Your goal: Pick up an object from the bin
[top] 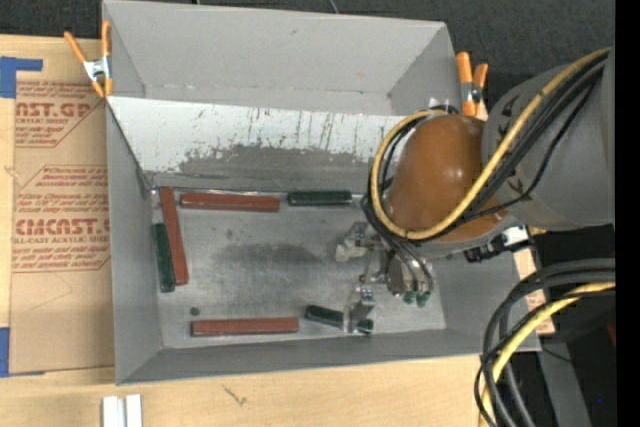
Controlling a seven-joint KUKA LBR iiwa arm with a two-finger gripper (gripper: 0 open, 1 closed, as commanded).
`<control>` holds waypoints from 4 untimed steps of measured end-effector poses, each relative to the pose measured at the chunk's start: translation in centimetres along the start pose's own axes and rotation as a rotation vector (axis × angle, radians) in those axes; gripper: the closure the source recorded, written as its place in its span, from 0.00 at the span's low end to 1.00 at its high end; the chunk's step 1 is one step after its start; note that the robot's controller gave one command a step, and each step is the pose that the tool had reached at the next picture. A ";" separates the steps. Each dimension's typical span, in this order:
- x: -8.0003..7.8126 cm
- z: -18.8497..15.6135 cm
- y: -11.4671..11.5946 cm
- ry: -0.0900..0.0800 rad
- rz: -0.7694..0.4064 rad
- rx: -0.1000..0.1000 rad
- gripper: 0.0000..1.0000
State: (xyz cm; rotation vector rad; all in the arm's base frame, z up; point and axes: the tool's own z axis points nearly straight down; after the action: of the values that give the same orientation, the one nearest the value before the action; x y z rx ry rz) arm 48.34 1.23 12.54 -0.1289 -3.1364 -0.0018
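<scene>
My gripper [375, 287] hangs low over the bin's front right part, under the arm's orange cover. Just below and to its left lie a red-brown bar and a separate, shorter dark green bar, set along the front wall. That green bar reaches the gripper's lower tip; whether they touch I cannot tell. A second pair of the same kind [230, 202] lies along the back of the floor, its green bar on the right toward the gripper.
A third pair of red-brown and green bars [172, 240] lies side by side near the left wall. The bin's sloping back wall rises behind the bars. The arm and its cables cover the bin's right side.
</scene>
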 end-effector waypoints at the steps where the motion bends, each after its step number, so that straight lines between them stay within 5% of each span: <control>1: 0.3 0.9 0.1 -0.002 0.036 0.000 0.00; 2: 0.1 5.2 1.4 -0.017 0.001 0.001 0.00; 3: 0.0 5.1 1.2 -0.016 0.062 -0.004 1.00; 4: 0.0 5.1 1.2 -0.016 0.066 -0.005 1.00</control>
State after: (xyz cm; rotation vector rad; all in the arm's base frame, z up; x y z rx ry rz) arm 48.43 2.45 7.49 -0.2330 -3.1466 -0.0078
